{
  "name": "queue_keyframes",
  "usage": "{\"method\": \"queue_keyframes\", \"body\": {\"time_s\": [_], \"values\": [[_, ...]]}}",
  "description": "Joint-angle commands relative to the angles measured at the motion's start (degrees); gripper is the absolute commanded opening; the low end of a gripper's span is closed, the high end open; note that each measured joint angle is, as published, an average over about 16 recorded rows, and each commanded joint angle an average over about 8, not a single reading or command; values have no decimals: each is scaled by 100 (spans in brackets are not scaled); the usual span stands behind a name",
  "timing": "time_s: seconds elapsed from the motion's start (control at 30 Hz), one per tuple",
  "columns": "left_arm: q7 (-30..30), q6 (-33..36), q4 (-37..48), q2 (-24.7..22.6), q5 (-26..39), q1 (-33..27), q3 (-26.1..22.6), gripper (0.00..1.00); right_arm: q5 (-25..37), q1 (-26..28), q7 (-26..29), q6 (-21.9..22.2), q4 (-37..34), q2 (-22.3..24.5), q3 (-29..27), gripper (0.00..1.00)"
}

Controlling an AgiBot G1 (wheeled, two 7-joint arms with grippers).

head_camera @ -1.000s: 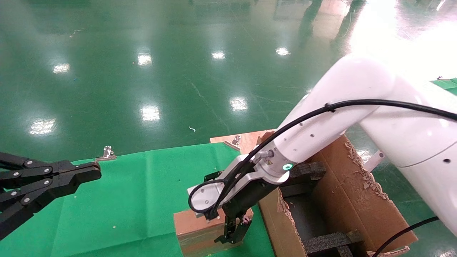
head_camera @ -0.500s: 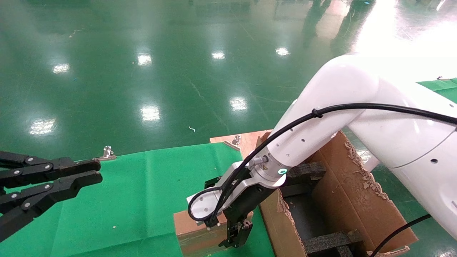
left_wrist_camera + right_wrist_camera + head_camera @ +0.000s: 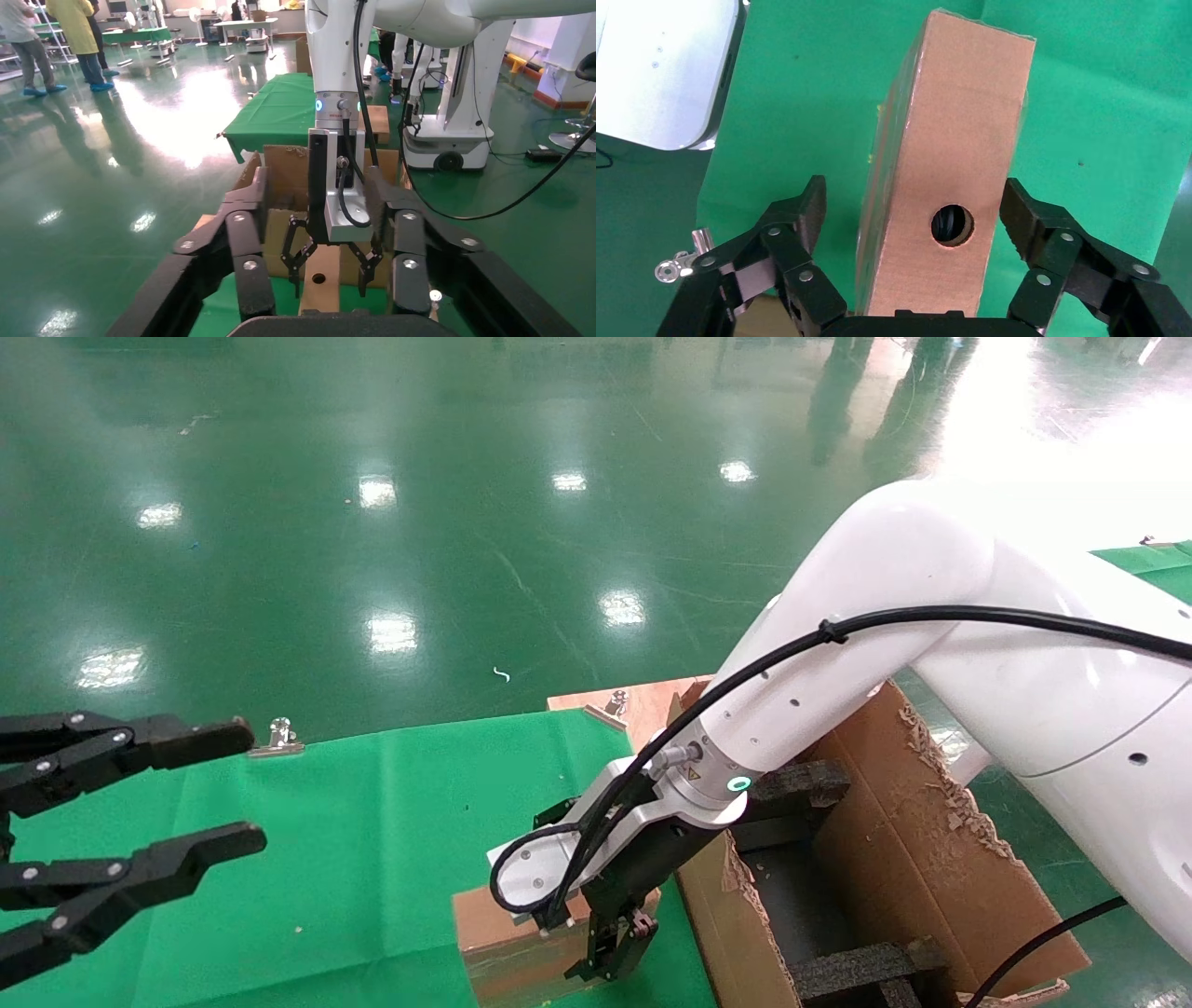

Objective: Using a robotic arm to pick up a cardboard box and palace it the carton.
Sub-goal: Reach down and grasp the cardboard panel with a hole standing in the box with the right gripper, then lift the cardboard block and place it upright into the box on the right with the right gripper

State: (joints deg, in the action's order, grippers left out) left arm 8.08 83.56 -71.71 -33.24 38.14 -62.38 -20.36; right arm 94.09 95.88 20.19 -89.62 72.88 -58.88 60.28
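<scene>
The small brown cardboard box [image 3: 507, 933] with a round hole in its top stands on the green cloth at the near edge. My right gripper [image 3: 605, 957] on the white arm is open and reaches down over the box. In the right wrist view the box [image 3: 947, 140] sits between the spread fingers [image 3: 810, 210], with small gaps on both sides. The large carton [image 3: 894, 859] with torn edges stands just right of the box. My left gripper [image 3: 240, 786] is open and empty at the far left. The left wrist view shows the box [image 3: 322, 267] and the carton [image 3: 284, 168] behind it.
Black foam blocks [image 3: 801, 780] lie across the inside of the carton. Metal clips [image 3: 277, 736] hold the green cloth [image 3: 372, 822] at the far table edge. A bare wooden corner [image 3: 647, 705] shows behind the carton. Glossy green floor lies beyond.
My left gripper has gone from shut to wide open. My right gripper has come down a little over the box and stays open around it.
</scene>
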Motion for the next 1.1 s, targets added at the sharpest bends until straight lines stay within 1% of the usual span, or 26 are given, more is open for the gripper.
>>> {"method": "queue_keyframes", "body": {"time_s": [0.03,0.8,0.97,1.1], "values": [[0,0,0,0,0,0,0,100,-2,-2,0,0,1,3,-6,0],[0,0,0,0,0,0,0,100,-20,-12,-1,5,2,14,-25,0],[0,0,0,0,0,0,0,100,-262,67,-64,-4,-128,49,-100,0],[0,0,0,0,0,0,0,100,-534,355,-283,-49,-377,81,-146,0]]}}
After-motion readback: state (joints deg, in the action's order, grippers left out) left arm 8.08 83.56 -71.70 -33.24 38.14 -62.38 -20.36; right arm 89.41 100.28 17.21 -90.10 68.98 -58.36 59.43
